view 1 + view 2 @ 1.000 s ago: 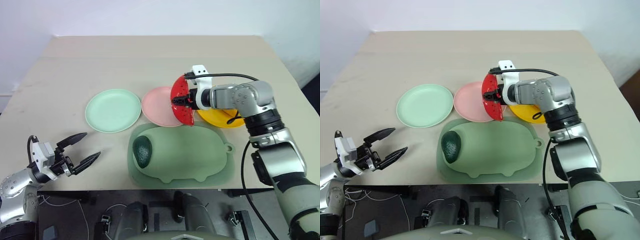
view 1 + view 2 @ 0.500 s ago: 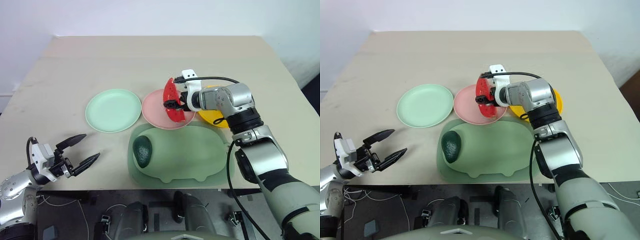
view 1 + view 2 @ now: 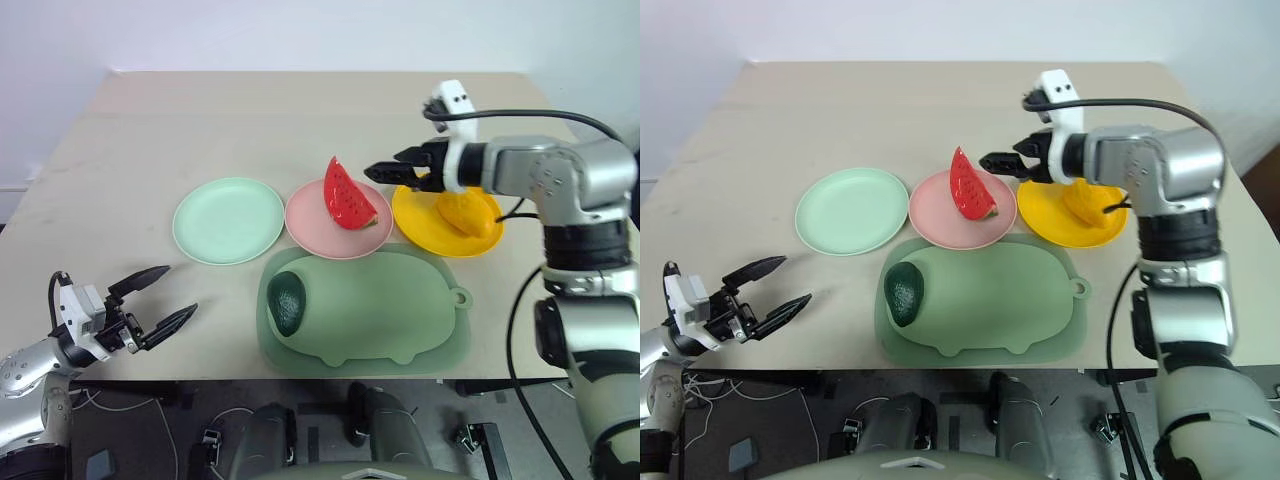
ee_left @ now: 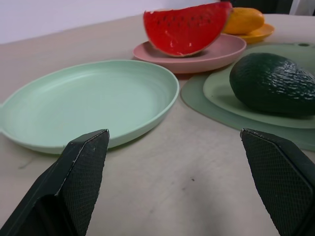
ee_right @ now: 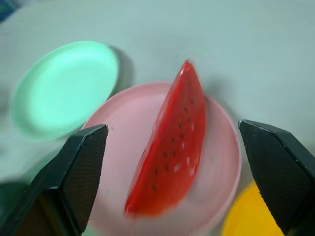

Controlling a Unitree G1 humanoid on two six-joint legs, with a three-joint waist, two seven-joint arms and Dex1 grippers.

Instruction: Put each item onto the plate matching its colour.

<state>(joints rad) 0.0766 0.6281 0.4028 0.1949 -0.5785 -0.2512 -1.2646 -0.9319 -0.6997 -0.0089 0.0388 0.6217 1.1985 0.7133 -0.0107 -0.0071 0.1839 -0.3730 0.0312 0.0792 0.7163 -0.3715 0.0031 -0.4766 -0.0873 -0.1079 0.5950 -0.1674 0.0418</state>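
Observation:
The red watermelon wedge stands upright on the pink plate. A yellow-orange mango lies on the yellow plate. The dark green avocado rests on the left end of the pig-shaped mat. Nothing lies on the mint green plate. My right gripper hovers open above the gap between the pink and yellow plates, pointing at the wedge, holding nothing. My left gripper stands open near the table's front left edge, holding nothing.
The three plates stand in a row across the middle of the beige table, with the mat just in front of them. A black cable runs along my right arm. Bare tabletop lies behind the plates and at the left.
My right gripper has let go of the watermelon wedge, which now stands on the pink plate. The gripper has opened and drawn back up and to the right. My left arm has kept still.

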